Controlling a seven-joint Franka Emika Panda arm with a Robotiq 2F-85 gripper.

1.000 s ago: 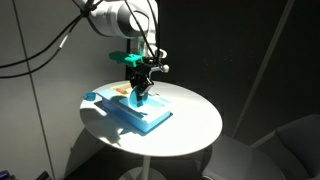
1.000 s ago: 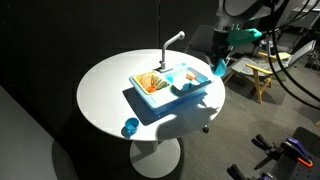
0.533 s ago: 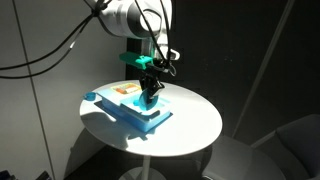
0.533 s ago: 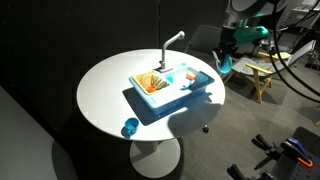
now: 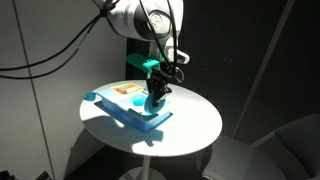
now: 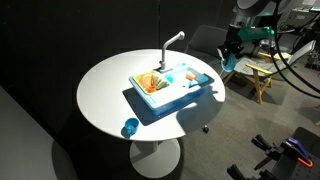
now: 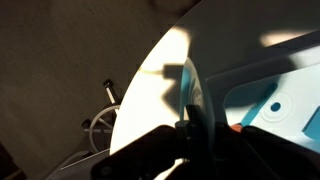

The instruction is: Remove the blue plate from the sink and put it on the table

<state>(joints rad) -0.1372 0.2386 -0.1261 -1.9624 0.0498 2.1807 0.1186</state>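
The blue plate point(image 6: 226, 64) is being pinched between the closed fingers point(image 7: 150, 160) of the gripper point(image 5: 155, 90), and it is showing as a small, bright cyan patch at their tips. It is hanging in the air clear of the light-blue sink point(image 6: 195, 93), near its basin end, above the round white table point(image 6: 105, 100). An orange-and-white item point(image 6: 150, 83) is lying in the sink's other compartment, near the white faucet point(image 6: 172, 42)

1. Wrist view: pincer point(image 7: 188, 135) is a dark silhouette, fingertips indistinct.
2. Sink point(image 7: 275, 100) is cut off by the right edge.
3. In an exterior view, blue plate point(image 6: 227, 63), clamped in pincer, is seen to be upright, on its edge.
4. Small blue item point(image 6: 130, 127) on tabletop point(image 6: 100, 95): a cup.
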